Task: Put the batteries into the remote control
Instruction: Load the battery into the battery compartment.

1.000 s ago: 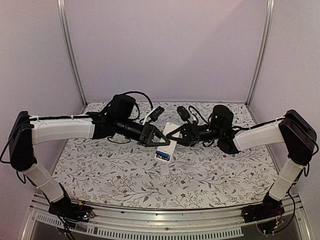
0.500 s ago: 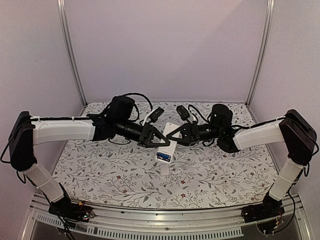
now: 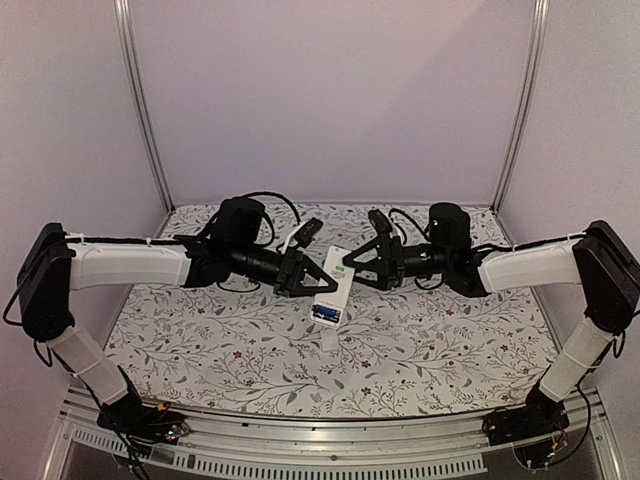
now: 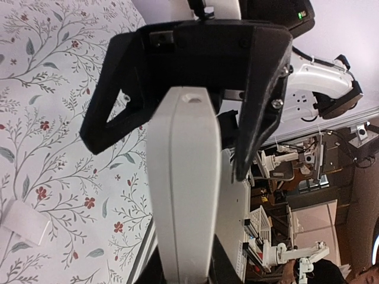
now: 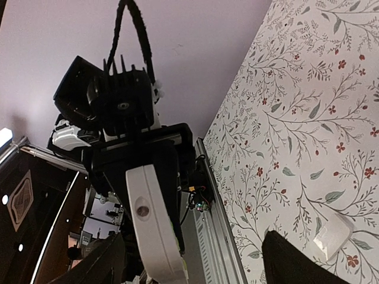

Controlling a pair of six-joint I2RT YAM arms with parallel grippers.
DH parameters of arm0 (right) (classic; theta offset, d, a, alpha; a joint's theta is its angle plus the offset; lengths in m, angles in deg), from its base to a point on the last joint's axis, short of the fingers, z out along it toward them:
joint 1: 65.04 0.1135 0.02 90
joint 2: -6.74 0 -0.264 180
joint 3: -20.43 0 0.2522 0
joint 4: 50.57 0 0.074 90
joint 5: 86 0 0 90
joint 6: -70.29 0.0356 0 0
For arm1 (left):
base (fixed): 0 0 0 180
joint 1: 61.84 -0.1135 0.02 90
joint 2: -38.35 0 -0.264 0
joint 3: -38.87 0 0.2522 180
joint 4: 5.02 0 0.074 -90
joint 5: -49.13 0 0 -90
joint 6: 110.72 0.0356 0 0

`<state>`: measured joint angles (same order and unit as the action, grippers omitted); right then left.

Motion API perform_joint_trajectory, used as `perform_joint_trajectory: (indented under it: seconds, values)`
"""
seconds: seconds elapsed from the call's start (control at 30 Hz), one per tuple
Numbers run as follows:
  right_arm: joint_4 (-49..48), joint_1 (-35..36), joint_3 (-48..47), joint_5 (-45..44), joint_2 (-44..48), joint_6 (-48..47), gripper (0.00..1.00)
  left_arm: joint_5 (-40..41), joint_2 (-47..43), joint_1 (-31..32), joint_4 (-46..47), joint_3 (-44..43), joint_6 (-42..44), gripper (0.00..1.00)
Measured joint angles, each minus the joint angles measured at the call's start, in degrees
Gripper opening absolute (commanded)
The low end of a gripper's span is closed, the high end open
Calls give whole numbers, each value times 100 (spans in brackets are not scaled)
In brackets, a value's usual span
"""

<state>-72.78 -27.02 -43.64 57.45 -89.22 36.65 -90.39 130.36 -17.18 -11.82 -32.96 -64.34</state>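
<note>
The white remote control (image 3: 333, 284) hangs tilted above the table, and my left gripper (image 3: 312, 279) is shut on its side. A blue battery (image 3: 324, 313) shows in the remote's open near end; I cannot make out the blackish one. In the left wrist view the remote's edge (image 4: 182, 177) runs between my left gripper's (image 4: 169, 158) black fingers. My right gripper (image 3: 358, 264) stands open just right of the remote's far end and holds nothing. In the right wrist view the remote (image 5: 151, 228) stands ahead of my right gripper's (image 5: 195, 266) wide-spread fingers.
A small flat white cover piece (image 3: 330, 341) lies on the flowered table (image 3: 200, 340) under the remote; it also shows as the cover (image 4: 23, 222) and the cover (image 5: 334, 235) in the wrist views. Black cables (image 3: 265, 195) loop behind the arms near the back wall.
My right gripper has opened wide and drawn back a little to the right, away from the remote. My left gripper has kept hold of the remote, almost in place.
</note>
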Motion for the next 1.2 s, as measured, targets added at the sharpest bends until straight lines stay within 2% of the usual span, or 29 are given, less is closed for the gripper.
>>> perform_joint_trajectory:
  seconds: [0.27, 0.53, 0.77, 1.2]
  values:
    - [750, 7, 101, -129, 520, -533, 99, 81, 0, -175, 557, 162, -391, 0]
    - [1657, 535, 66, -439, 590, -1049, 99, 304, -2, -251, 916, 264, -682, 0]
    - [1917, 820, -214, -649, 579, -1141, 99, 498, -4, -258, 1121, 350, -811, 0]
    - [2094, 1047, -570, -1016, 205, -1049, 85, 800, -9, -262, 1088, 382, -813, 0]
